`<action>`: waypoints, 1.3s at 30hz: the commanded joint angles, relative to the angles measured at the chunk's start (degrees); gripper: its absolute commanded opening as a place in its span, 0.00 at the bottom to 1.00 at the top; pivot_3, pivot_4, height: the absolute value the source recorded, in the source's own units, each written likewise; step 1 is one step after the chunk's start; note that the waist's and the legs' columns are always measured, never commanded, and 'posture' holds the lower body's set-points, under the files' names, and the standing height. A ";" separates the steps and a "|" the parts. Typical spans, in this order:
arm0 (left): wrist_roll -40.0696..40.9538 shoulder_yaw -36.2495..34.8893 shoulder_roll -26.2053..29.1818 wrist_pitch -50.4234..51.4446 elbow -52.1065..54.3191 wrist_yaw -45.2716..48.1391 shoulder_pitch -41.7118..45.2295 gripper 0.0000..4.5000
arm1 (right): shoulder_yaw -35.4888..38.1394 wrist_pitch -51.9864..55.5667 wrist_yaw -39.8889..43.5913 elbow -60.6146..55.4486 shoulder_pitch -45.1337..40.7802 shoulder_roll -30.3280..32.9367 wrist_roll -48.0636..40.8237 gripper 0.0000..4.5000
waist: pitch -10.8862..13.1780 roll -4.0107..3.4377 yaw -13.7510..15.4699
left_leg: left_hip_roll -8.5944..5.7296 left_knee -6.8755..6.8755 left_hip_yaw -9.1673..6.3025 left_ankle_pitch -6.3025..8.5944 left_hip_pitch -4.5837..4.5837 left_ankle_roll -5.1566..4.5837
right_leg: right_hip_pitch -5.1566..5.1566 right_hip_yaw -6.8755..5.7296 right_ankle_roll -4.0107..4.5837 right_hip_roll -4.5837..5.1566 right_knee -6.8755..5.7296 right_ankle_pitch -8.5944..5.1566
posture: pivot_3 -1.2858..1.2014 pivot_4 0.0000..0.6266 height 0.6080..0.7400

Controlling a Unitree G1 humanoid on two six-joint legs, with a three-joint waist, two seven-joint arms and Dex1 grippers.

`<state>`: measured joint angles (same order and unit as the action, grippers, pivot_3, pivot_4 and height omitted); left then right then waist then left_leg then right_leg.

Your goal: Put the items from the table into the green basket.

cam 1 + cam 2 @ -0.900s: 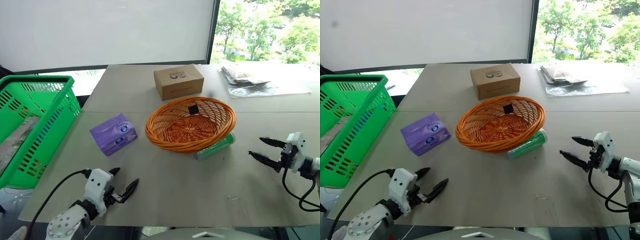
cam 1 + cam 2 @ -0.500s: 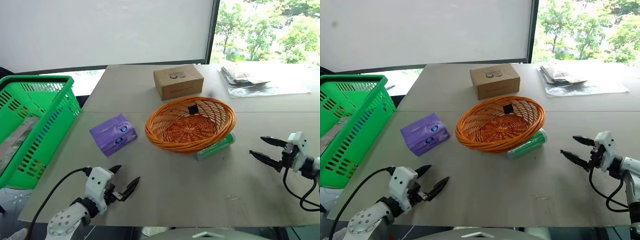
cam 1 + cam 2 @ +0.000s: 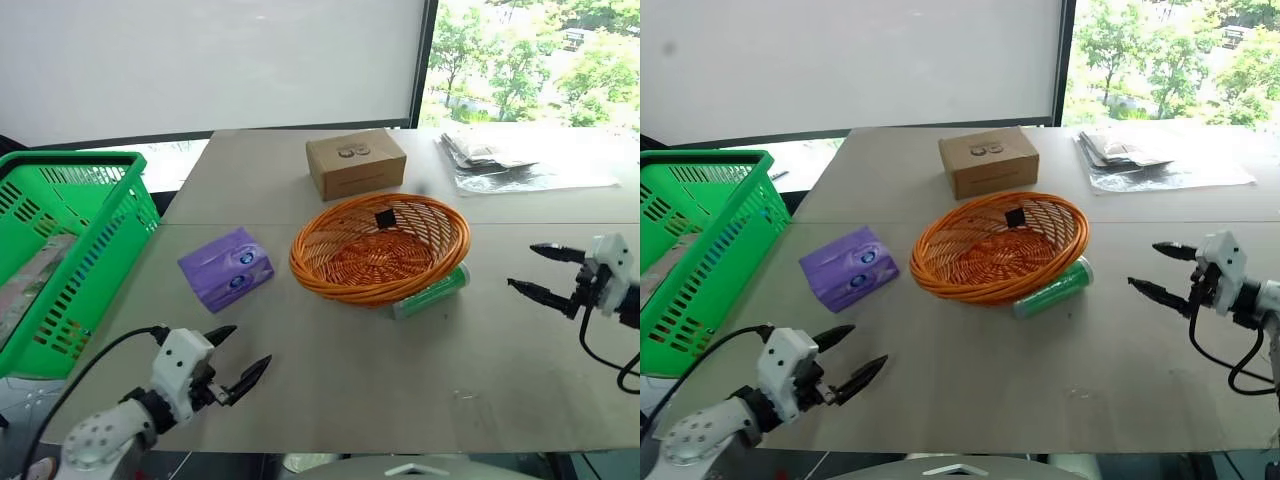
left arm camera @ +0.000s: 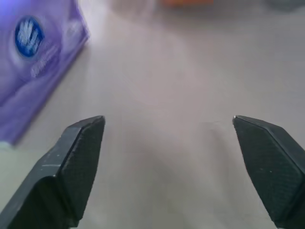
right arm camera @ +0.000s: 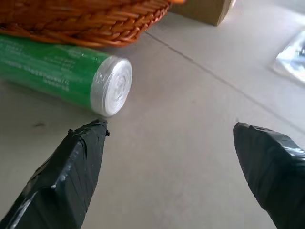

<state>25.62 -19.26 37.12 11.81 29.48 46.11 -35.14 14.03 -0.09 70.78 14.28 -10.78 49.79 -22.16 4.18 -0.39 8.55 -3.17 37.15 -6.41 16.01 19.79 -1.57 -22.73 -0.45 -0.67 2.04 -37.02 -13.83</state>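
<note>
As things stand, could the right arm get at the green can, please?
Probably yes. The right tool is open and faces the green can across bare table, with the can's cap end turned towards it. The orange basket overhangs only the can's far end.

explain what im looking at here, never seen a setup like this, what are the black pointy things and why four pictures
It is a two-armed humanoid robot at a table. The black pointy things are the fingers of its left gripper and right gripper, both open and empty.

Two pictures come from a stereo camera on its head, looking down over the arms. The other two come from cameras on each wrist, looking along that gripper's fingers.

On the table lie a purple pack, a brown box, a green can lying against and partly under an orange wicker basket, and some plastic-wrapped papers at the far right. A green basket stands at the table's left edge; the goods are meant to go into it.
</note>
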 commanded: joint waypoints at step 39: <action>25.53 -4.22 5.27 14.38 13.44 1.01 19.91 1.00 | -16.77 -6.13 4.60 8.37 -32.77 7.05 14.58 0.10 | -0.17 0.52 6.20 | -0.01 0.34 -0.14 -0.06 1.06 0.33 | -0.87 -0.18 0.19 -0.06 0.17 0.53 | 0.61 0.00 1.00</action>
<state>50.75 -24.73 42.21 26.04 43.12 48.02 -17.06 -6.43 -5.40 77.90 19.56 -42.35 54.76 -8.87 4.01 0.14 14.75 -3.19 37.50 -6.47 15.94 20.85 -1.23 -23.60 -0.58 -0.48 1.99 -36.85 -13.29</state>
